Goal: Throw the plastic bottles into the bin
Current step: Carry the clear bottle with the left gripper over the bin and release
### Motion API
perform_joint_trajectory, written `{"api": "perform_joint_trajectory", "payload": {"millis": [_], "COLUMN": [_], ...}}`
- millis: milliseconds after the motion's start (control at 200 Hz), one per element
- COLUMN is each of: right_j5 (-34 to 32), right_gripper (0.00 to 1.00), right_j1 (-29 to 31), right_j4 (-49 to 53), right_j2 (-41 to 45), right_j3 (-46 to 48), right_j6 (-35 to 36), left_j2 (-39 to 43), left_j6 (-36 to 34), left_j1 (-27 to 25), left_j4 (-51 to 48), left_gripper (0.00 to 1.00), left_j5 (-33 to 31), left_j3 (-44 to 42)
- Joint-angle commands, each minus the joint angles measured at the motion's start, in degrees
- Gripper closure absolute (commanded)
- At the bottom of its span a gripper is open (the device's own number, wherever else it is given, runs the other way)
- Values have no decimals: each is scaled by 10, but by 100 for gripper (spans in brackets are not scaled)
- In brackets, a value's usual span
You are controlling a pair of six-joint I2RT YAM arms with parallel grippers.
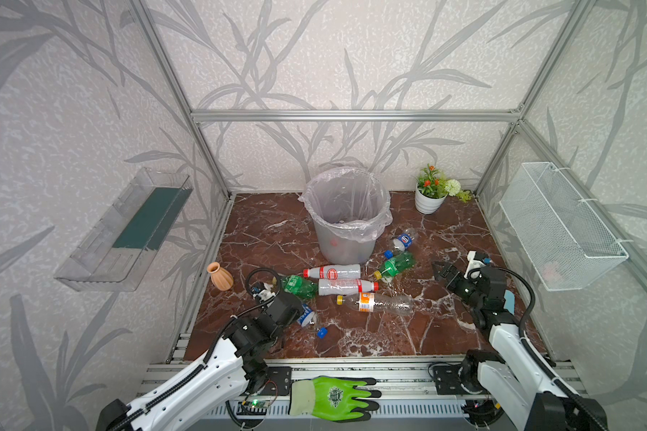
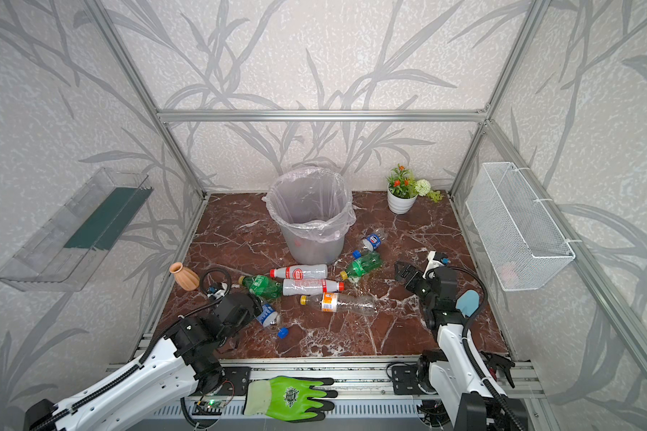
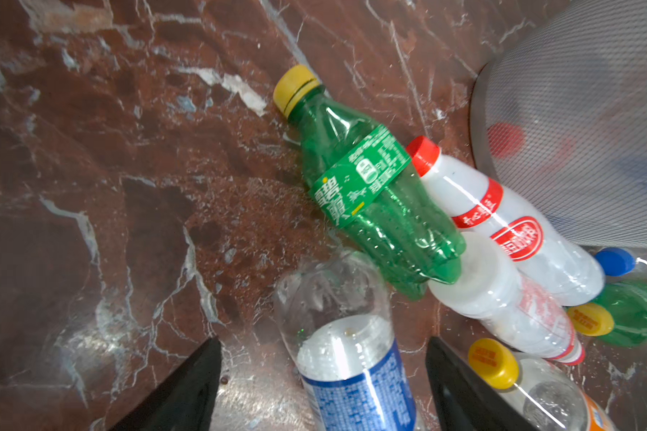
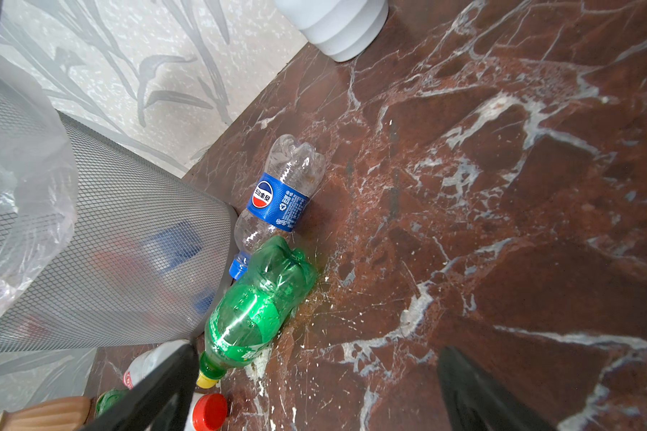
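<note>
So you've got a red-brown marble floor point(image 1: 445, 328) boxed in by leaf-print walls and aluminium rails. Far left, a clear shelf point(image 1: 124, 239) hangs on the wall. The terracotta vase point(image 1: 220, 276) stands just beside your left arm's cable loop, so mind that when you lift.

Your left gripper point(image 3: 322, 341) is down over a blue-label bottle point(image 3: 355, 373), with a jaw on either side. Bare floor shows between one finger and the bottle, so I'd call it straddled, not grabbed.

In the middle, a green bottle point(image 1: 296, 286), two white bottles point(image 1: 333, 272) and an orange-label bottle point(image 1: 380, 303) lie flat, bunched together in front of the bin point(image 1: 348, 248). The wrist views show red and blue shapes through the bin wall, so I reckon a few are already in.

Right of the bin, a second green bottle point(image 4: 254, 309) and a second blue-label bottle point(image 4: 277, 194) are tucked against its base. That's tight for fingers on the bin side.

That makes seven on the floor, so there's a good chunk left. Your right gripper point(image 4: 318, 350) hangs wide open and empty near those two.

There's plenty of bare marble on the near right. The flower pot point(image 1: 428, 201) in the far corner and the wire basket point(image 1: 561, 231) on the right wall sit well apart from the bottles.
</note>
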State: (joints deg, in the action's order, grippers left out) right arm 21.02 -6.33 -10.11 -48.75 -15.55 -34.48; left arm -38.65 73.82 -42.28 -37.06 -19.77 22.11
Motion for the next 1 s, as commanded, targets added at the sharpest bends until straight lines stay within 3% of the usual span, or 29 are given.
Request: {"api": "perform_joint_trajectory", "payload": {"millis": [0,320,660,995], "right_j5": [-6,-5,-19,-16], "right_gripper": [1,1,1,1], "right_j1": [-1,-1,-1,-1], "right_j4": [8,24,58,42], "right_j2": [17,29,75,54], "right_j3": [7,7,12,2], "right_j6": [-1,-8,-9,-17], "left_j2": [-23,-85,-113,-174], "left_j6": [32,1,-7,-15], "left_j1": [-3,-3,2,4], "left_j4": [41,121,176,231], "left_gripper": [15,15,22,25], "left_j5": [9,24,23,53], "left_j3": [-13,-30,-65,-64]}}
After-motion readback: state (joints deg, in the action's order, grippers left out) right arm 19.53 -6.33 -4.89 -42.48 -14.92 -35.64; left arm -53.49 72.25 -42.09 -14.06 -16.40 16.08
